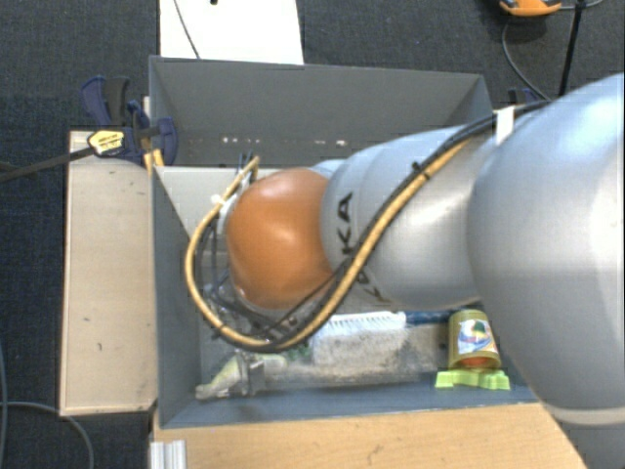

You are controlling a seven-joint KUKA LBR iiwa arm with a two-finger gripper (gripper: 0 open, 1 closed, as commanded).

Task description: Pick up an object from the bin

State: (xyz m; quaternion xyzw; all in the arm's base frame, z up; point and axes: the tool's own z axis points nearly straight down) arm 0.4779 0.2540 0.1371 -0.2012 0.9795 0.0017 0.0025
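Camera view: arm point(439, 223) reaches low into the bin point(322, 115), wrist toward 9 o'clock.

Its orange cover point(278, 237) hides the tool point(244, 345), so one cannot tell how open it is or whether it has anything; it is probably set low to reach the floor. Nearest are a white bristle brush point(366, 323), long and flat, at 6 o'clock, and a pale greenish crumpled thing point(225, 381) at 7 o'clock.

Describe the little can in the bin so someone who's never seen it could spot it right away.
In the grey bin, look along the near wall to the right, beside the silver arm. A small can sits there, right of a white brush and next to a flat green piece. It alone is round, with a yellow label and orange base.
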